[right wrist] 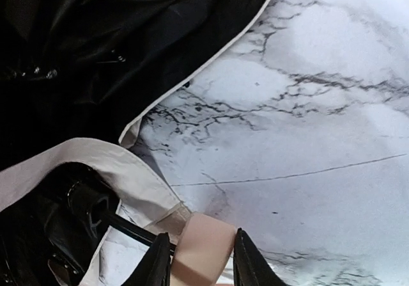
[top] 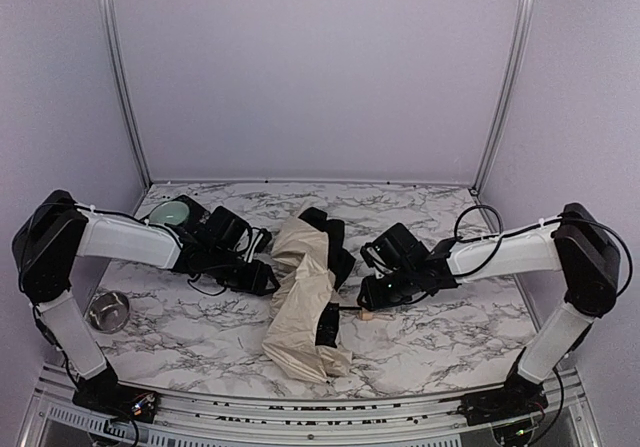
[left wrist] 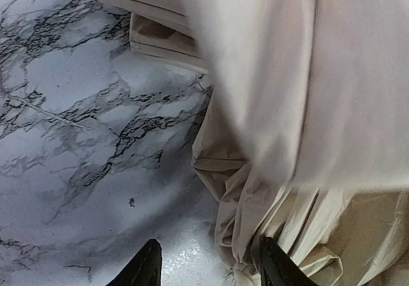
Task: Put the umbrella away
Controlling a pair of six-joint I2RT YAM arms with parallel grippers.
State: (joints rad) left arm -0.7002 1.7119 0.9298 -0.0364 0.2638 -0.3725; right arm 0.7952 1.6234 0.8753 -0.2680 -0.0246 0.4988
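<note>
The umbrella lies crumpled in the middle of the marble table, cream-beige fabric outside, black lining inside. Its thin black shaft ends in a pale tan knob handle. My right gripper is closing on that handle, one finger on each side; it shows right of the umbrella in the top view. My left gripper is open at the umbrella's left side; its right finger touches the fabric folds and its left finger is over bare table. In the top view it sits left of the canopy.
A small steel bowl stands at the table's left edge by the left arm. A pale green round dish sits at the back left behind the left arm. White walls close the back and sides.
</note>
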